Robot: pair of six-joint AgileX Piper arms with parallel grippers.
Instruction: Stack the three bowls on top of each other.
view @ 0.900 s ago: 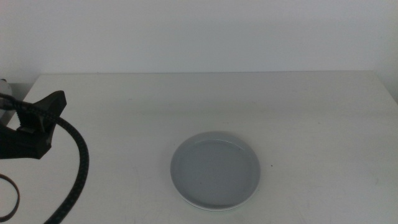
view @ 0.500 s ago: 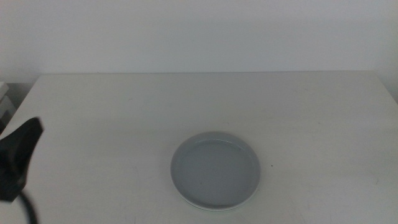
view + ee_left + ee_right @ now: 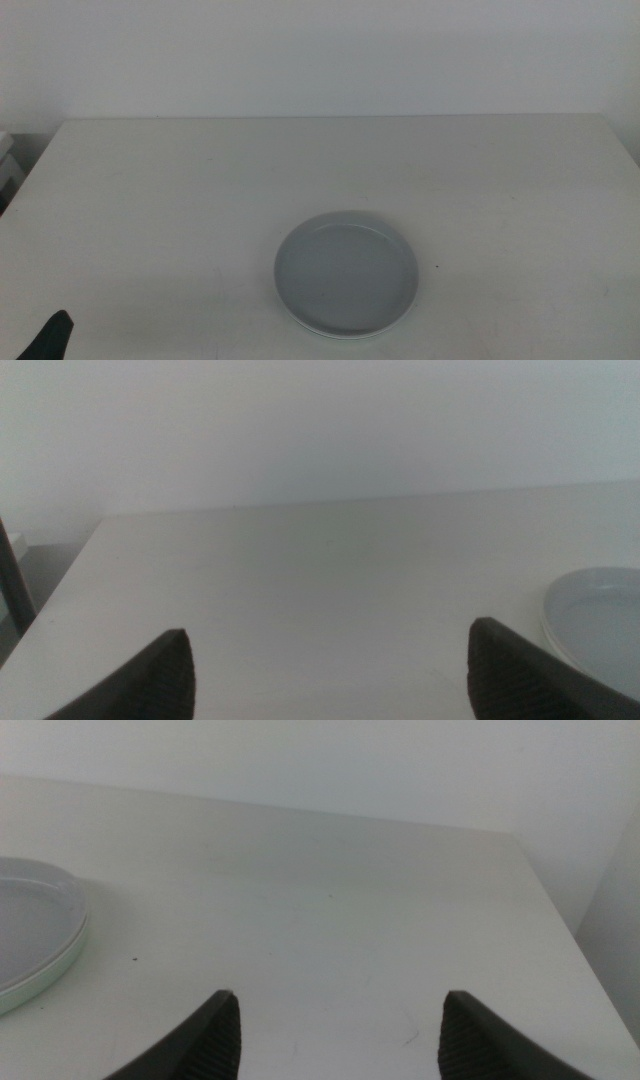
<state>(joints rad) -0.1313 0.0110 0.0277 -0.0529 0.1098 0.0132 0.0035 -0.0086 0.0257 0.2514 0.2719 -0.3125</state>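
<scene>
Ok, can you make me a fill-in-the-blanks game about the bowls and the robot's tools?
1. The bowl on top of the stack is ____ in colour.
2. In the right wrist view, the edge of the bottom bowl looks pale ____.
3. The left tool has its jaws ____, with nothing between them.
4. The right tool holds ____.

Missing words: grey; green; open; nothing
</scene>
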